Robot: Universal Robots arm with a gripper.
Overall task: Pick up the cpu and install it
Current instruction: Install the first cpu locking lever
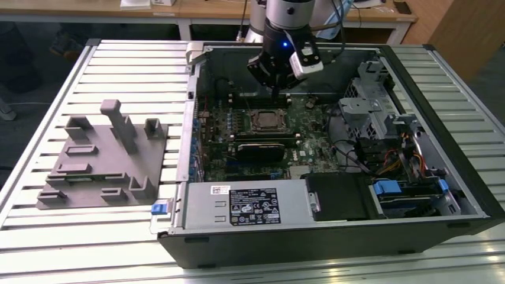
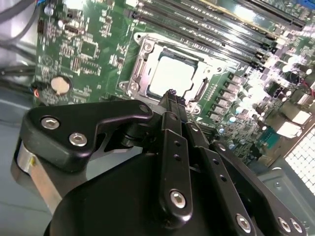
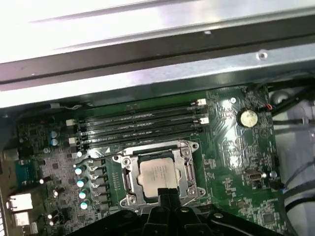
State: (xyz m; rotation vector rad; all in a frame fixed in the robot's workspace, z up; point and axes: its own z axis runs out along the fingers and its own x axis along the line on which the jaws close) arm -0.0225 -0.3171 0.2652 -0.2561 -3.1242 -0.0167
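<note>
cpu (image 3: 158,174) seated flat in socket (image 3: 129,181) | lies just below and ahead of my gripper (image 2: 171,93) | square, no long axis | gripper pressed together, holding nothing

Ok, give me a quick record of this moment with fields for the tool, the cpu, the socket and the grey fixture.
tool: fingers together, nothing held, just above the socket's edge
cpu: silvery top up, lying flat in the socket
socket: metal frame open around the cpu, on the motherboard inside the open computer case
grey fixture: on the slatted table, at the exterior view's left of the case
</note>
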